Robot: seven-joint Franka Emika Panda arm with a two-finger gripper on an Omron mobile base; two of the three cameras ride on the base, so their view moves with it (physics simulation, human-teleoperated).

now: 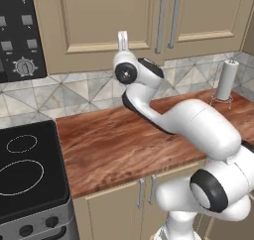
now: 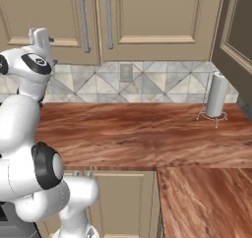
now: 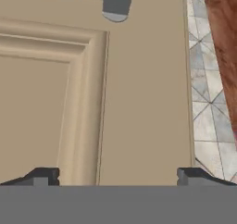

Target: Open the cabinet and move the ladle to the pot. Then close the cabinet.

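I see the cabinet (image 1: pixel 106 21) on the wall above the wooden counter (image 1: pixel 124 140), both doors shut, its silver bar handles (image 1: pixel 161 23) side by side at the centre seam. My arm (image 1: pixel 198 130) reaches up to the left door's lower rail. The paper towel roll (image 2: pixel 216 95) stands at the counter's right. The gripper (image 3: pixel 118 174) faces the door panel, jaws spread wide, grasping nothing.
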